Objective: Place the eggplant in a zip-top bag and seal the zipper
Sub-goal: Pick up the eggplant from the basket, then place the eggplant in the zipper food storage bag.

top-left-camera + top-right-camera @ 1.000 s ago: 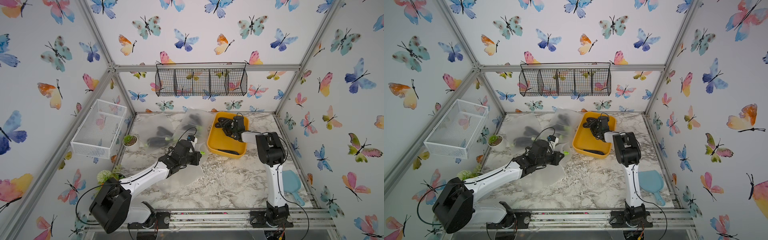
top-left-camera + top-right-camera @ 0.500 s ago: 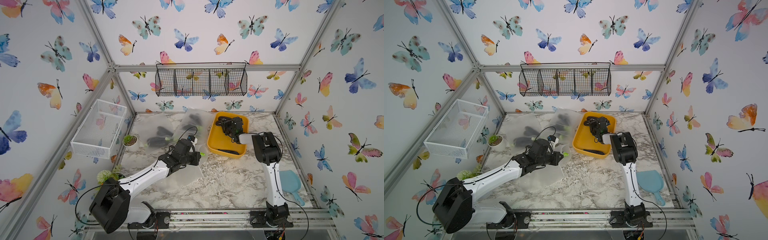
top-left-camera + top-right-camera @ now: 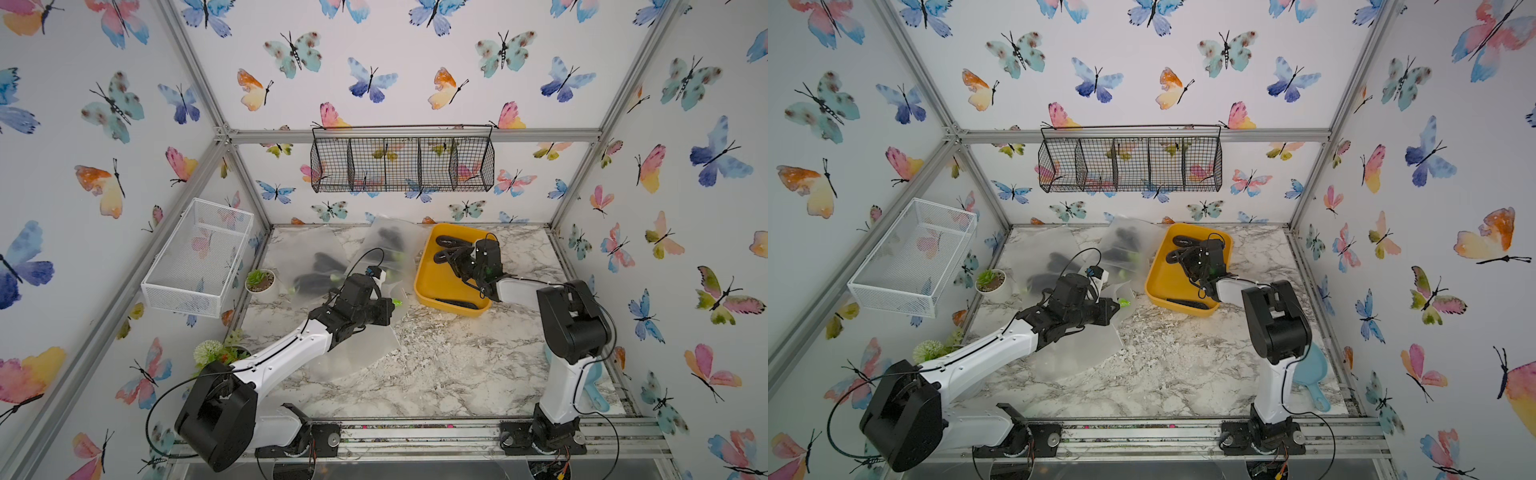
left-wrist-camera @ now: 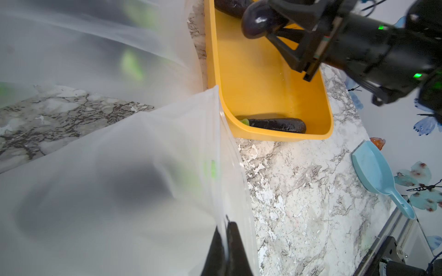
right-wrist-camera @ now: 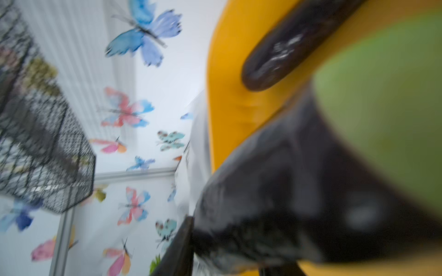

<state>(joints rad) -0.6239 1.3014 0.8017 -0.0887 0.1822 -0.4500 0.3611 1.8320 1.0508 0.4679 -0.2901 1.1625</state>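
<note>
My right gripper [image 3: 452, 258] is shut on a dark purple eggplant [image 4: 257, 22] and holds it just over the yellow tray [image 3: 434, 286], at the tray's far half. In the blurred right wrist view the eggplant [image 5: 275, 191] fills the space beside one finger [image 5: 178, 248], and its green cap [image 5: 382, 119] sits close to the lens. My left gripper [image 4: 226, 227] is shut on the rim of a frosted zip-top bag [image 4: 131, 179], which lies on the marble left of the tray. In both top views the left gripper [image 3: 1108, 309] sits at the bag's mouth, which faces the tray [image 3: 1163, 286].
Two more eggplants lie in the tray, one by its near wall [image 4: 277, 124] and one by its far wall [image 3: 451, 240]. Filled frosted bags [image 3: 324, 266] lie at the back. A potted plant [image 3: 259, 280], a white wire basket [image 3: 199, 253] and a blue scoop [image 3: 594, 382] border the table.
The right gripper has closed on the eggplant in the tray and lifted it, shifting slightly right and nearer. The left gripper keeps its hold on the bag rim in the same place.
</note>
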